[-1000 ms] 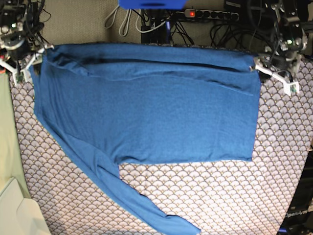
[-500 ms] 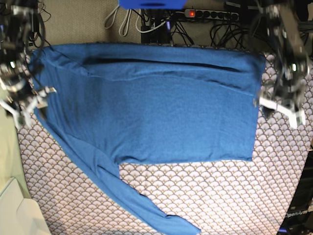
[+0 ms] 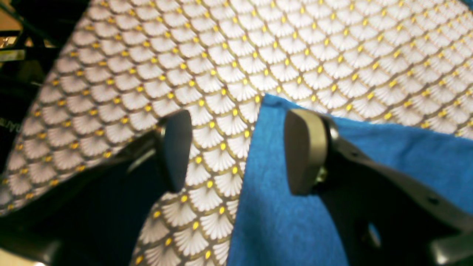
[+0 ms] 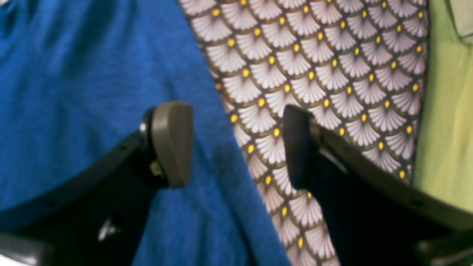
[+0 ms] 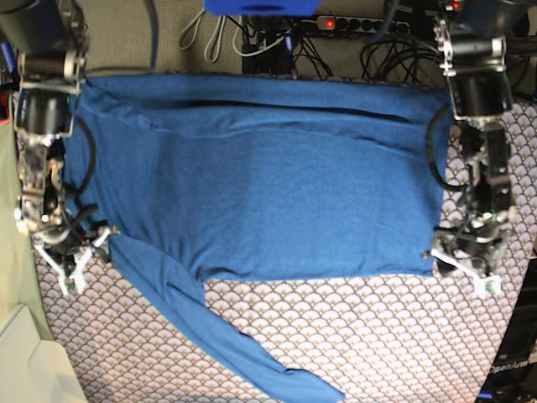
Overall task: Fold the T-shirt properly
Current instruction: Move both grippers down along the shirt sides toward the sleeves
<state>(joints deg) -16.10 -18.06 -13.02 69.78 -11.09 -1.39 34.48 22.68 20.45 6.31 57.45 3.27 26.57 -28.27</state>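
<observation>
Shirt (image 5: 260, 185) is spread wide across the tabletop (image 5: 377, 336). Its near corner is straddled by the left end effector (image 3: 236, 151), its sleeve edge by the right end effector (image 4: 236, 144). Both are spread, nothing pinched.

Both arms stretched down from the far corners toward the near side. Left gripper (image 5: 460, 270) low at the scene's right, jaws spread wide apart, nothing between them. Right gripper (image 5: 78, 257) low at the scene's left, jaws likewise parted, empty.
</observation>
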